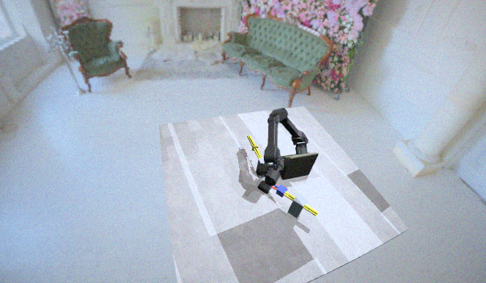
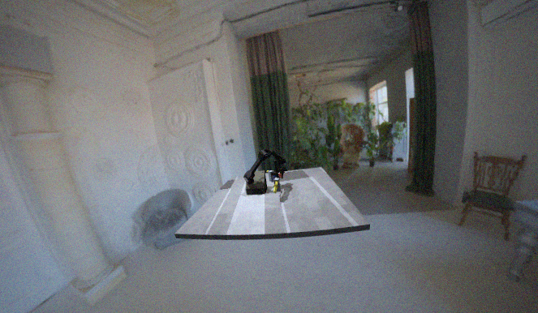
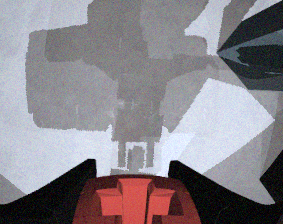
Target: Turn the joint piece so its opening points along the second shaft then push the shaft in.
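Note:
The red joint piece lies between the fingers of my gripper, which is shut on it. In the top view the arm hides most of it. A blue part sits beside it, in line with a yellow and black shaft carried by a dark block. The second yellow and black shaft slants towards the joint from the other side, with a small crosspiece on it. Its inner end and block are hidden or unclear. Where the joint's opening points cannot be told.
The black arm bends over the joint from its dark base box. A dark angular body stands at the right of the wrist view. Shadows fall across the patterned table top.

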